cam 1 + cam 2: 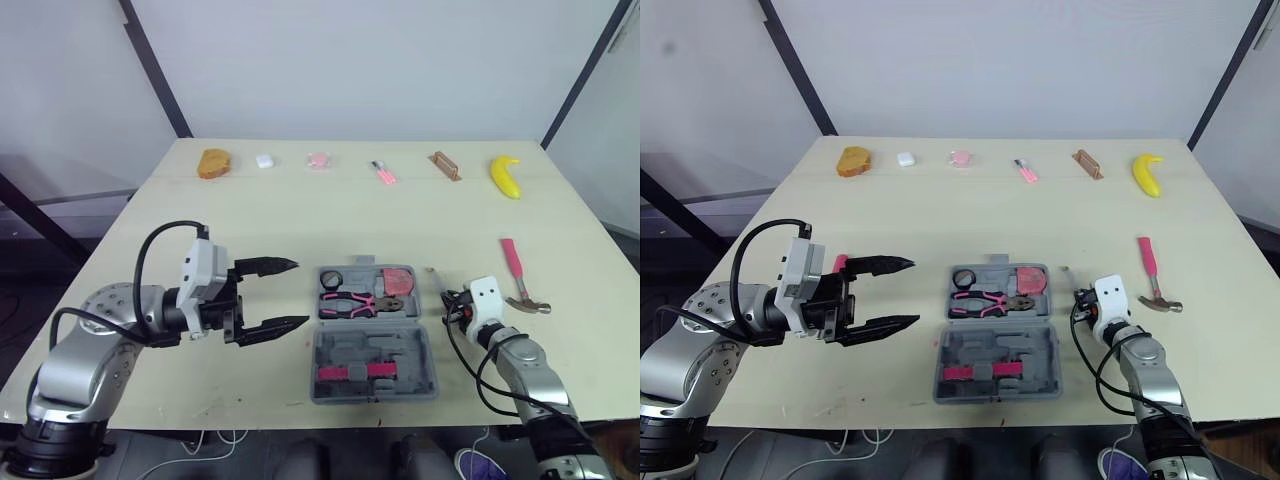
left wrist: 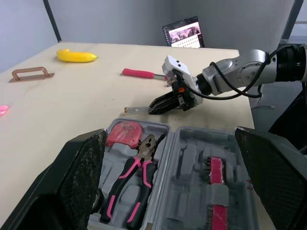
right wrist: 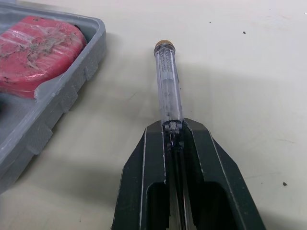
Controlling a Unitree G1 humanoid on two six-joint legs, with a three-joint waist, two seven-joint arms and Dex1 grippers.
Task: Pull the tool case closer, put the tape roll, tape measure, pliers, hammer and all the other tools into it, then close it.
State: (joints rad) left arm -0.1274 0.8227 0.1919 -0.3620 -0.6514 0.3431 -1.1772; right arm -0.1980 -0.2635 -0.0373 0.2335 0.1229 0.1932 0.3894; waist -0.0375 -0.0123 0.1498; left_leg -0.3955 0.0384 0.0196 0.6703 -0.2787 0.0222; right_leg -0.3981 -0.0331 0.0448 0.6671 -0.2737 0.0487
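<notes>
Because your right gripper (image 3: 172, 127) is clenched on the thin shaft of the clear-handled screwdriver (image 3: 168, 81), right at the base of the handle, the whole handle sticks out past the fingertips; expect it to droop or swivel as you lift, since a narrow round shaft gives the pads little to hold; whether it rests on the table (image 1: 300, 220) or hangs just above it, you cannot tell. It lies just beside the right wall of the open tool case (image 1: 400, 350), its brass-capped end pointing past the corner that holds the red tape measure (image 1: 397, 280); a low sweep inward would likely catch that wall and shove the case or knock the tool loose, so clear the rim first. Dropped across the moulded slots, it could sit proud and stop the lid closing. The pink-handled pliers (image 1: 345, 302) and the tape roll (image 1: 332, 277) already sit in the tray, so free space is tight. Your left gripper (image 1: 298, 292) hovers spread wide and holding nothing, just left of the case, well above the table. The hammer (image 1: 513, 262) lies out on the table to your right, near that arm; mind the elbow. A banana (image 1: 505, 176) and other small items line the far edge, well apart.
</notes>
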